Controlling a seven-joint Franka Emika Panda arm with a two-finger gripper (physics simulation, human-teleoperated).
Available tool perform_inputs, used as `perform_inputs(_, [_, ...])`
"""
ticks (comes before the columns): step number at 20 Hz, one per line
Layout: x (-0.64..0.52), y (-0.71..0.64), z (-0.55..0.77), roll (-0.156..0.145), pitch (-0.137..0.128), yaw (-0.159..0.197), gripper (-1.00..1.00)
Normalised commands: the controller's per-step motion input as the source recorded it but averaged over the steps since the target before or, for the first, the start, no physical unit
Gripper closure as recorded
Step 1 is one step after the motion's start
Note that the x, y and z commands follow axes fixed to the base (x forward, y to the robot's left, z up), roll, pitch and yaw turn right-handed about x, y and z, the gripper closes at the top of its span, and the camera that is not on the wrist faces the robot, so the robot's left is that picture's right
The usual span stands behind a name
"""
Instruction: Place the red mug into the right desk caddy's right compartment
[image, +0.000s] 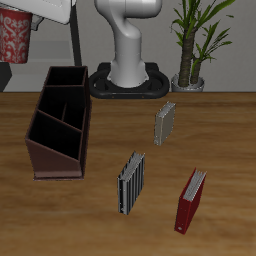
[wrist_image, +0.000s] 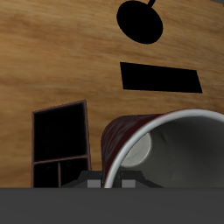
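The red mug (image: 14, 42), speckled pale, hangs in my gripper (image: 22, 24) high above the table, up and to the side of the right desk caddy's far end. The gripper is shut on the mug; the fingertips show at the bottom of the wrist view. The right desk caddy (image: 58, 120) is a long maroon-brown box with a black inside. Its squarish right compartment (image: 66, 76) is at the end nearest the robot base; the slant-mouthed section faces the table's front edge. In the wrist view the mug (wrist_image: 122, 140) fills the foreground, its white inside showing, with the caddy (wrist_image: 59, 140) beside it.
A grey striped book (image: 131, 182) and a red book (image: 190, 200) stand near the table's front edge. Another grey book (image: 165, 122) stands mid-table. A potted plant (image: 196, 45) and the robot base (image: 130, 82) are at the back.
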Motion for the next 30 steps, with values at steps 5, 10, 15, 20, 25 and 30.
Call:
perform_inputs(5, [-0.46,-0.12,-0.07,-0.058,0.021,-0.002,1.0])
perform_inputs(10, [-0.6,0.03,-0.07,-0.047,-0.005,0.039,1.0])
perform_inputs(15, [-0.39,0.06,-0.06,-0.006,0.003,0.052,1.0])
perform_inputs(20, [-0.55,0.28,-0.02,0.009,-0.003,0.041,1.0])
perform_inputs(25, [-0.42,0.27,0.01,0.017,0.002,0.007,1.0])
perform_inputs(30, [-0.23,0.16,-0.09,0.029,0.016,0.01,1.0])
